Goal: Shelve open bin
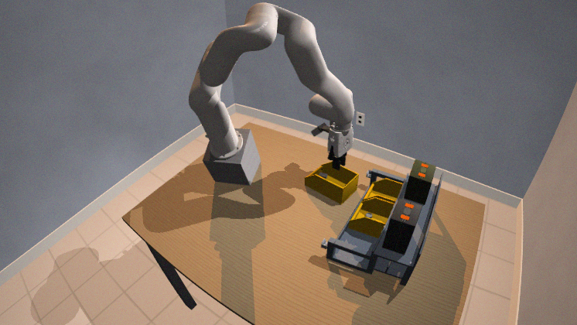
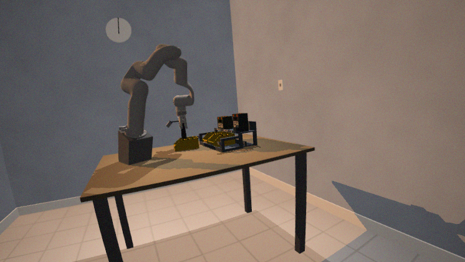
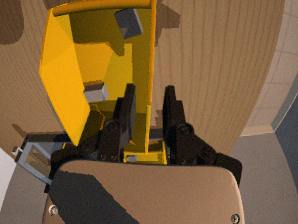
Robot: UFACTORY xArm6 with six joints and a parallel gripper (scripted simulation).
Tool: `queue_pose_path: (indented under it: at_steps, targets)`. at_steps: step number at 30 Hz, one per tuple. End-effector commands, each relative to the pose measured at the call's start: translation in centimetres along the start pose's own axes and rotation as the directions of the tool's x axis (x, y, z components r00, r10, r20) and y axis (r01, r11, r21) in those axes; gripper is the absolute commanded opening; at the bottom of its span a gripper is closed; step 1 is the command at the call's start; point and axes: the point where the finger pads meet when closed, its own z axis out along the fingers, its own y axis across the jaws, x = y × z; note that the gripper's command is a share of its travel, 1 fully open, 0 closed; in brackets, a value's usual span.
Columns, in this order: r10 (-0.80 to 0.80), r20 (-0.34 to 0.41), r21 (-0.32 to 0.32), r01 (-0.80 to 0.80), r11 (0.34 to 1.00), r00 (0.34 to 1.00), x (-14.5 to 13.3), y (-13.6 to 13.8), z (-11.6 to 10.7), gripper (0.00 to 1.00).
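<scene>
The yellow open bin (image 1: 331,182) stands on the table left of the shelf; it also shows in the exterior view (image 2: 186,143) and fills the wrist view (image 3: 100,76). Two grey parts (image 3: 128,23) (image 3: 96,91) lie inside it. My gripper (image 1: 336,164) (image 3: 149,96) points down over the bin's far side wall. One finger is inside the bin and one outside. The fingers stand part open astride the wall, with a gap on the outer side, not clamped. The dark shelf (image 1: 383,217) holds two yellow bins (image 1: 385,189) (image 1: 371,217). Its nearest place (image 1: 349,252) is free.
Two black boxes with orange marks (image 1: 418,183) (image 1: 399,232) stand on the shelf's upper board behind the bins. The arm's grey base block (image 1: 232,161) is at the table's back left. The shelf also shows in the exterior view (image 2: 227,140).
</scene>
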Motion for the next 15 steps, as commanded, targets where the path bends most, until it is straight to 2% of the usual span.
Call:
queue_pose_path:
  at_steps: [1,15]
  targets:
    - [0.000,0.001,-0.001,0.000,1.000,1.000,-0.05,0.05,0.48,0.28]
    - [0.000,0.001,-0.001,0.000,1.000,1.000,-0.06,0.05,0.97,0.28]
